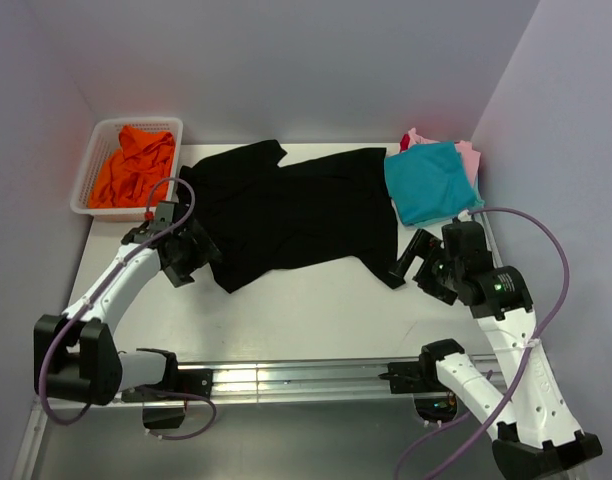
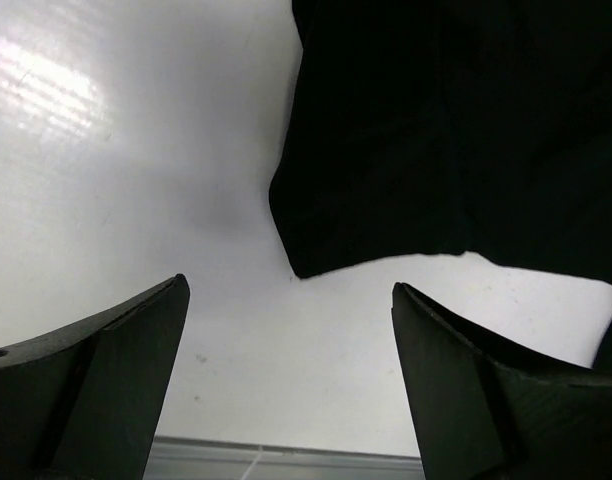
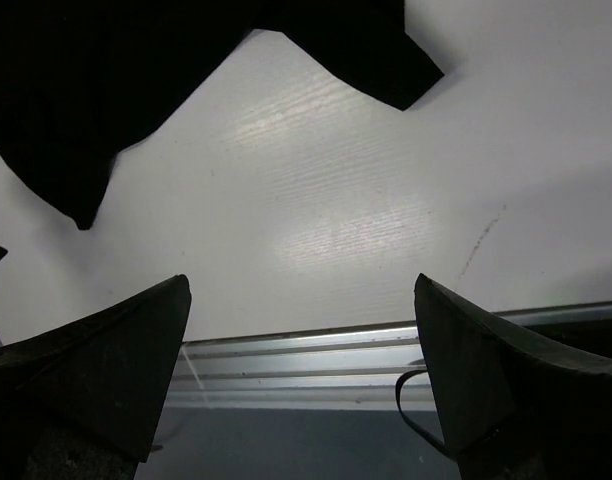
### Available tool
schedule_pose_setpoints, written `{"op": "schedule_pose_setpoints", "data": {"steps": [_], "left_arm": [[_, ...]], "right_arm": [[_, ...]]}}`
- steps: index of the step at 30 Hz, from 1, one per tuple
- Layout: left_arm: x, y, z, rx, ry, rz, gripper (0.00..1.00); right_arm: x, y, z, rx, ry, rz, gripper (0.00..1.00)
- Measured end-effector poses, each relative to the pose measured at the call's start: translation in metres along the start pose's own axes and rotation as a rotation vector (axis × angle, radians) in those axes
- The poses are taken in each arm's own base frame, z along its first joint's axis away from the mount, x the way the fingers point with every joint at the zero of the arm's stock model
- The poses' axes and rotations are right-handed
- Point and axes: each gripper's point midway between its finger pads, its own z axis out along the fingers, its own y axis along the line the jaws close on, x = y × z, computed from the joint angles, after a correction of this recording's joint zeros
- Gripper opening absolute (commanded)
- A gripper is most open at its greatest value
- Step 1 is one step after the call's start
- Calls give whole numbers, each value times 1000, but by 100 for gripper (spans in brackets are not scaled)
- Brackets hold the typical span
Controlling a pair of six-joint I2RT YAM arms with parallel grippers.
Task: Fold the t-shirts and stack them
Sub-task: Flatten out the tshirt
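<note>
Status: both arms low over the table [image 1: 316, 310], nothing held.

Left gripper [image 1: 198, 250]: jaws wide apart, empty. Right gripper [image 1: 411, 262]: jaws wide apart, empty.

Black t-shirt [image 1: 296, 215] lies open but rumpled mid-table, its long axis running roughly left to right across my reach. It sits between my two grippers. From my left wrist view, a rounded black corner lies just ahead of the fingertips and a little to the right. From my right wrist view, one black point lies ahead to the right and a larger lobe ahead to the left, with bare table under the jaws.

My left gripper is just beside the shirt's left edge. My right gripper is near its near-right corner, slightly further off. I judge left the nearer arm.

Teal t-shirt [image 1: 431, 182] lies folded at the far right, on top of pink cloth [image 1: 468, 155]. Orange t-shirt [image 1: 134, 165] is bunched in the basket [image 1: 86, 180], far left.

Judgement: the next grasp calls for one near corner per side.
</note>
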Motion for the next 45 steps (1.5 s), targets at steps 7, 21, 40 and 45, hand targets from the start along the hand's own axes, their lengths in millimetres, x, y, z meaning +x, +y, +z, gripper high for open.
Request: {"op": "schedule_pose_setpoints", "data": {"steps": [7, 21, 40, 45], "left_arm": [[4, 3, 41, -33, 43, 21, 80], [31, -14, 80, -25, 108, 29, 58], [37, -36, 79, -33, 116, 19, 1], [10, -61, 32, 31, 41, 14, 0]], "right_arm": [[-5, -5, -5, 35, -25, 18, 100], [-26, 0, 31, 147, 60, -68, 100], [14, -36, 104, 223, 224, -94, 100], [14, -33, 137, 246, 277, -65, 100]]}}
